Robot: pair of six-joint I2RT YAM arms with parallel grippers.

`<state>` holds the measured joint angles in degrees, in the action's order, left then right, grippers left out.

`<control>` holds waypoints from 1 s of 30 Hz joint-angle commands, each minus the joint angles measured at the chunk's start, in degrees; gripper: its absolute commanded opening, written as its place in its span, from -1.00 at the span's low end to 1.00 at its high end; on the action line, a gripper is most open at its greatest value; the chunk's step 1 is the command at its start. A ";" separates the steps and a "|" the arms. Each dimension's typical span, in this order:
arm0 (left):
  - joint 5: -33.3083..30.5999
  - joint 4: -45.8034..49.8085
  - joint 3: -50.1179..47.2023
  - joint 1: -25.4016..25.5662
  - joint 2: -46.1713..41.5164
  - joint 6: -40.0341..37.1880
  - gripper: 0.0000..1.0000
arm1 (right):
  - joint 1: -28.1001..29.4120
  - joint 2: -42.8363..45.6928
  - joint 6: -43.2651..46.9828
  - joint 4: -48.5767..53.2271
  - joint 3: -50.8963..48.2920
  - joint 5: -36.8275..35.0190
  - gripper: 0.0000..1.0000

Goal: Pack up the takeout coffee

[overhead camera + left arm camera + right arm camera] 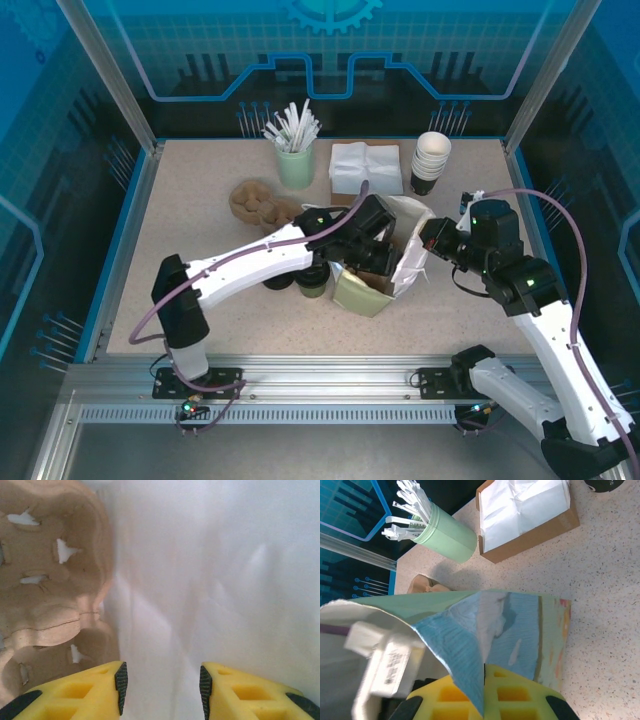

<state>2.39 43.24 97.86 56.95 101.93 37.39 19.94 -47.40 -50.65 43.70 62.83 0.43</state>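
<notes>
Yellow left gripper (162, 684) gapes near moulded pulp tray (45, 580) and creased paper bag (215, 570).

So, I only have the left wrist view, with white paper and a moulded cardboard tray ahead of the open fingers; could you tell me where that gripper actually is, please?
Observer: In the top view, the left gripper is reaching into the open mouth of a paper bag near the middle of the table.
Operator: Thank you. Is anything holding that bag?
Observer: Yes, the right wrist view shows the right gripper shut on the bag's edge.
Operator: And what stands beyond it?
Observer: Along the far edge stand a pale green tumbler, a box of napkins and a stack of white cups.
</notes>
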 commanded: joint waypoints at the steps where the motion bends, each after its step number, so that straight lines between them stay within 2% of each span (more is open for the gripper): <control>1: -1.60 1.12 1.07 0.00 -3.93 0.23 -0.10 | 0.62 -0.24 2.18 1.42 2.03 -1.37 -1.00; 13: 4.71 -11.84 -6.21 0.00 -9.68 1.72 -0.06 | 0.27 -0.24 1.34 0.07 1.70 0.53 -1.00; 21: -0.02 -11.70 -5.69 0.04 -10.08 0.44 -0.05 | 0.27 0.02 1.73 -0.76 1.18 1.93 -1.00; 30: 7.62 -18.96 -6.10 0.04 -16.00 -1.65 0.02 | -1.21 2.39 6.68 -4.61 -2.47 5.36 -1.00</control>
<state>6.09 28.75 91.85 56.95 90.04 37.30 19.66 -46.57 -47.07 41.87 61.76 3.16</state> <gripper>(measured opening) 0.506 0.063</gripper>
